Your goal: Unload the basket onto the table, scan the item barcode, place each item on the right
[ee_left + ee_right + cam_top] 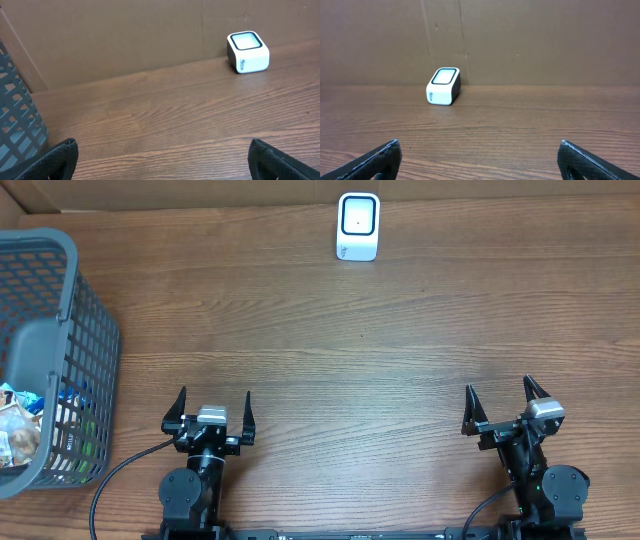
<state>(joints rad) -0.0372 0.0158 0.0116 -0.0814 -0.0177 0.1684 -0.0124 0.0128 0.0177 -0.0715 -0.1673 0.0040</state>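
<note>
The left tool (215,396) hovers well above the near edge of the worktop (330,350), its two fingers spread as wide as they go, with nothing between them but bare wood. The right tool (498,386) sits the same way, well off to the left tool's right, fingers fully apart and holding nothing.

The scanner (358,225), a small white box with a dark-rimmed window on its top face, stands far ahead of both tools. It is ahead and to the right of the left tool and ahead and to the left of the right tool. It stands just in front of the brown cardboard wall (125,35) at the far edge of the worktop. Neither tool is near it.

A grey plastic basket (40,250) with latticed sides stands to the left of the left tool, apart from it. Inside, at the bottom, lie some wrapped packets (20,425), crumpled and mixed in colour. How many there are cannot be told, and no barcode can be made out on them.
</note>
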